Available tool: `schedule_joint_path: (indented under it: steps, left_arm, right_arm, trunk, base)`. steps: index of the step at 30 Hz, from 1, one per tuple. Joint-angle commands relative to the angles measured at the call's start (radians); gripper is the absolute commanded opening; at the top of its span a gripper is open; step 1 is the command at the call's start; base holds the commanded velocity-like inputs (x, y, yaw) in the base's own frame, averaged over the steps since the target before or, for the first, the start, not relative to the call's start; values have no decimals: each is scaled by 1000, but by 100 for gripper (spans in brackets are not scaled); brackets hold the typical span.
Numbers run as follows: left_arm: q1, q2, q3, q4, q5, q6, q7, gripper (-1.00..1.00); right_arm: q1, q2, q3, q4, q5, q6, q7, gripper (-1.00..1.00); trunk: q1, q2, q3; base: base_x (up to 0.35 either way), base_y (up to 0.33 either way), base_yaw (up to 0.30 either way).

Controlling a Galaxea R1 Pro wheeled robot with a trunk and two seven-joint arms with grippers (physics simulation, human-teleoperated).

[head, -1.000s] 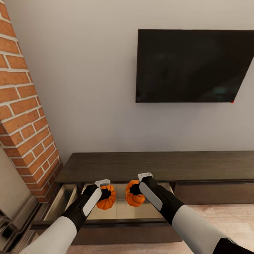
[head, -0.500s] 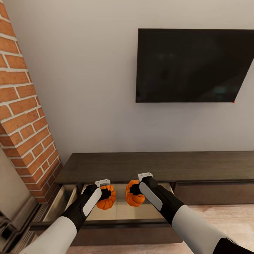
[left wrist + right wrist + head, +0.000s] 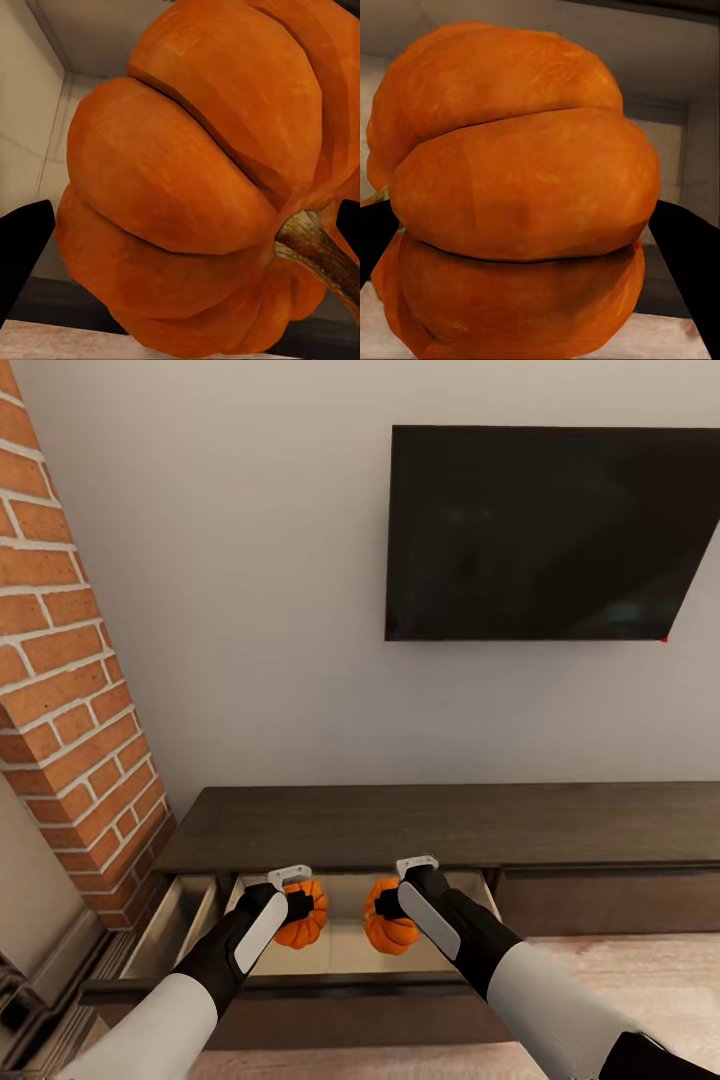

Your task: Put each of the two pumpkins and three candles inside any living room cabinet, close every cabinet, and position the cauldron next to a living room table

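Each arm holds a small orange ribbed pumpkin over the open drawer of the long dark-brown cabinet. My left gripper is shut on the left pumpkin, whose orange body and brown stem loom close in the left wrist view. My right gripper is shut on the right pumpkin, seen up close as an orange mass between two dark fingers. Both pumpkins hang just above the drawer's pale beige floor.
A narrower drawer at the cabinet's left end also stands open. A brick column rises at the left. A black television hangs on the white wall above the cabinet. Pale wood floor lies at the right.
The right gripper has moved slightly right and down in the view with its pumpkin, while the left has stayed almost still. The whole view has also shifted a little, so the camera moved.
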Motion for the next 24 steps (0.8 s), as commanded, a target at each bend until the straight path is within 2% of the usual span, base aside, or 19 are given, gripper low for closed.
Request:
schedule_joint_path:
  steps: [1, 6, 24]
  left_arm:
    - [-1, 1, -4, -1, 10, -3, 11, -100]
    - [-1, 0, -4, -1, 10, -9, 11, -100]
    - [-1, 0, -4, -1, 10, -10, 11, -100]
  right_arm:
    - [-1, 1, 3, 5, 2, -1, -10, -100]
    - [-1, 3, 2, 17, 40, -10, -8, -100]
    - [-1, 4, 2, 19, 55, -64, -7, -100]
  trunk:
    - [4, -8, -4]
    - [23, -43, -20]
    - [92, -169, -76]
  base:
    - [0, 0, 0]
    - [0, 0, 0]
    - [0, 0, 0]
